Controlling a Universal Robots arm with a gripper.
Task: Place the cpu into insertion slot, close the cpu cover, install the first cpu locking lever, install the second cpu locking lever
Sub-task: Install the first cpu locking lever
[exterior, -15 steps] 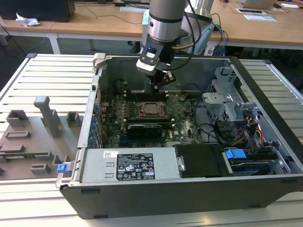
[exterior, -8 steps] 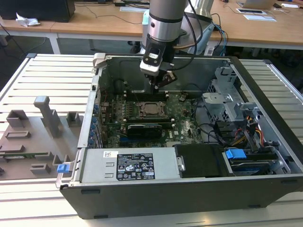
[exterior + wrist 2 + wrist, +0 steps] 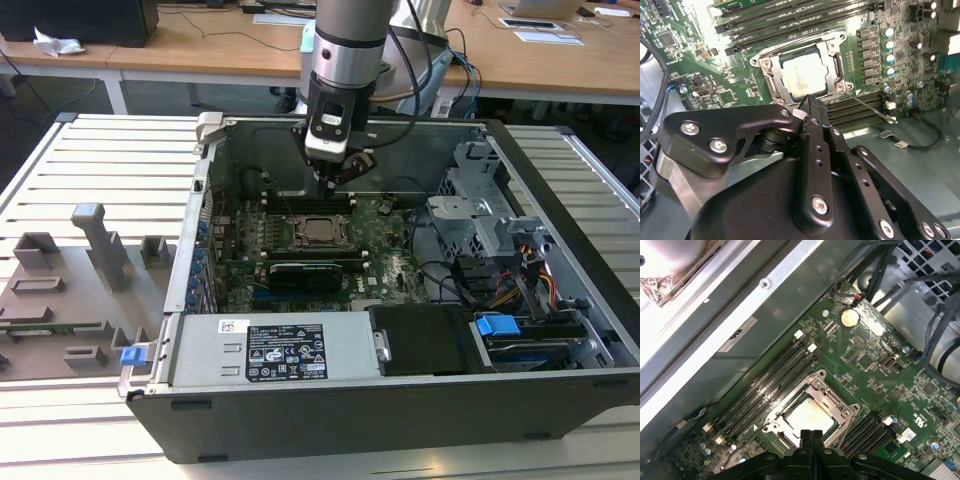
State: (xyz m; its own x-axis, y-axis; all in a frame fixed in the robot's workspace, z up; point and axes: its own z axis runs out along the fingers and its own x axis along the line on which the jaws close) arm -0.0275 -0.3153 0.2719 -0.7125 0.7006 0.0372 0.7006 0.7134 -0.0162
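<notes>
- The gripper [image 3: 807, 102] hangs just above the socket [image 3: 304, 231], over the edge nearest the wrist cameras. Its fingers [image 3: 812, 145] are pressed flat together, with nothing visible between them.
- The chip [image 3: 802, 75] already sits in the socket, its silvery top showing through the window of the cover [image 3: 771, 77].
- The cover lies down flat around the chip rather than standing up on its hinge.
- One thin lever [image 3: 867, 106] sticks out from a corner of the socket and runs across the memory slots [image 3: 860, 102] beside it. It looks unlatched.
- Judged by its look, the chip is light and stiff, with a smooth metal top. Its underside and the socket's contacts are probably delicate, so it is best held by its edges.
- The cover is thin sheet metal, likely rigid enough to push on its frame.
- The lever is a springy wire that would be best caught near its free end, where a closed fingertip can press it.
- By count there is one chip, one cover, one socket and one clearly visible lever.
- Two banks of long black memory slots flank the socket, one on each side.
- The green board [image 3: 720, 75] spreads around the socket, inside one open computer case [image 3: 400, 420].
</notes>
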